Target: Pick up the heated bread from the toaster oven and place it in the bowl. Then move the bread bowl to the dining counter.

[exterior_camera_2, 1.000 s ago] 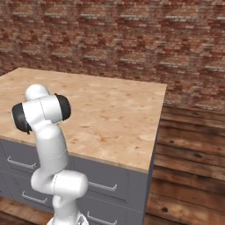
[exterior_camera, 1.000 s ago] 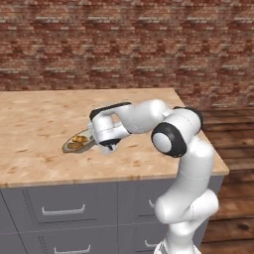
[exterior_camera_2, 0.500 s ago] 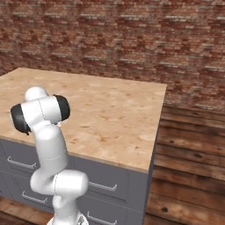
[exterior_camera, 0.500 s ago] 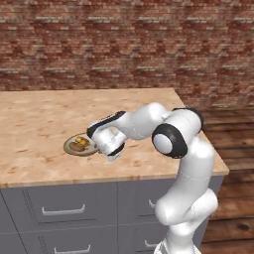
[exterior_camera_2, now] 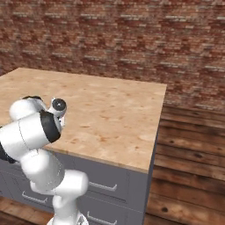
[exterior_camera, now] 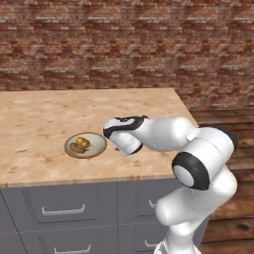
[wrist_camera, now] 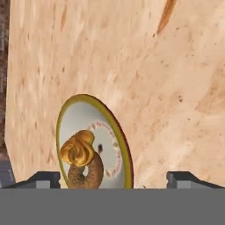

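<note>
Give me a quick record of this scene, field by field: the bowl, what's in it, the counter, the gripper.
bowl: sits flat on the dining counter, near its front edge
contents: heated bread lying against a darker brown lump
gripper: open, fingertips spread, right beside the bowl, holding nothing
drawers: grey, closed, under the counter
backdrop: brick wall

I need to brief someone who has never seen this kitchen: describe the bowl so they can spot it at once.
Start at the dining counter, the broad beige speckled slab in front of the brick wall, with grey drawers below. Near its front edge, just left of the robot's hand, lies the bowl: shallow, round, cream inside with an olive-tan rim. It holds the heated bread, golden-yellow, beside a darker brown lump.
</note>
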### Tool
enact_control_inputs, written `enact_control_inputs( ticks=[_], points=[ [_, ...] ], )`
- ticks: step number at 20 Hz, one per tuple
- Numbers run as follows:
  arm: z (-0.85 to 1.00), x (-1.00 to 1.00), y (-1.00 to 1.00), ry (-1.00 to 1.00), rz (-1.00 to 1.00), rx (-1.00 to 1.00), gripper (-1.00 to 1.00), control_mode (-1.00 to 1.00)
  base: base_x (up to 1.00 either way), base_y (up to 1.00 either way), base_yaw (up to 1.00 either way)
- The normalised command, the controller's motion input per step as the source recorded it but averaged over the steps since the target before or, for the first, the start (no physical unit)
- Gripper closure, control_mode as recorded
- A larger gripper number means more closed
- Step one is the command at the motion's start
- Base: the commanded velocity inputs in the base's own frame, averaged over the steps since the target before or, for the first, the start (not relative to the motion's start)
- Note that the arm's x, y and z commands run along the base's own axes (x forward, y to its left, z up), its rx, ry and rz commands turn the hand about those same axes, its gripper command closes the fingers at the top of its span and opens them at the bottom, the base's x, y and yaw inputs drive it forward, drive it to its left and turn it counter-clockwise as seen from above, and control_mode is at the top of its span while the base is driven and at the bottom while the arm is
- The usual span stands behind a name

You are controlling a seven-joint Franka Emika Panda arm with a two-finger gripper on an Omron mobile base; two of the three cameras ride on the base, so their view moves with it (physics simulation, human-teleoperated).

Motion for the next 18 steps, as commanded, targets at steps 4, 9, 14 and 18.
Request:
enact_control_inputs(
  ticks=[4, 9, 14, 18],
  points=[
    [0.3, -1.0, -1.0, -0.04, -0.19, 0.1, -1.0, -1.0, 0.0, 0.0, 0.0],
    [0.15, -1.0, -0.77, -0.29, -0.09, 0.03, -1.0, -1.0, 0.0, 0.0, 0.0],
    [0.31, -1.0, -0.39, -0.52, -0.01, 0.05, -1.0, -1.0, 0.0, 0.0, 0.0],
    [0.12, -0.11, -0.09, -0.16, -0.05, 0.03, -1.0, -1.0, 0.0, 0.0, 0.0]
  ],
)
